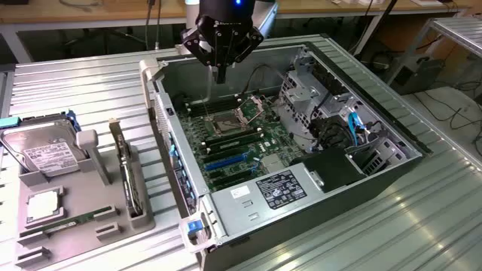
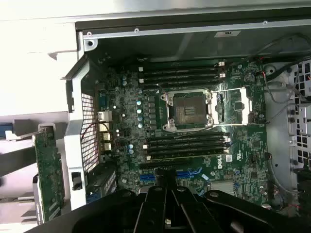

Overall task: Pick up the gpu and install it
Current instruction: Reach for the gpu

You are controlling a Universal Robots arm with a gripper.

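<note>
Here, gpu (image 1: 130, 179) upright in tray (image 1: 87, 195), motherboard (image 1: 241, 141) inside case (image 1: 162, 113)

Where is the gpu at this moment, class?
In the exterior view's left, the gpu stands on edge in the grey holder, between the hard drive and the open computer case.

Tool (image 1: 220, 74) closed (empty) above open computer case (image 1: 354, 209), gpu (image 1: 130, 179) upright in grey tray (image 1: 90, 195)
</note>
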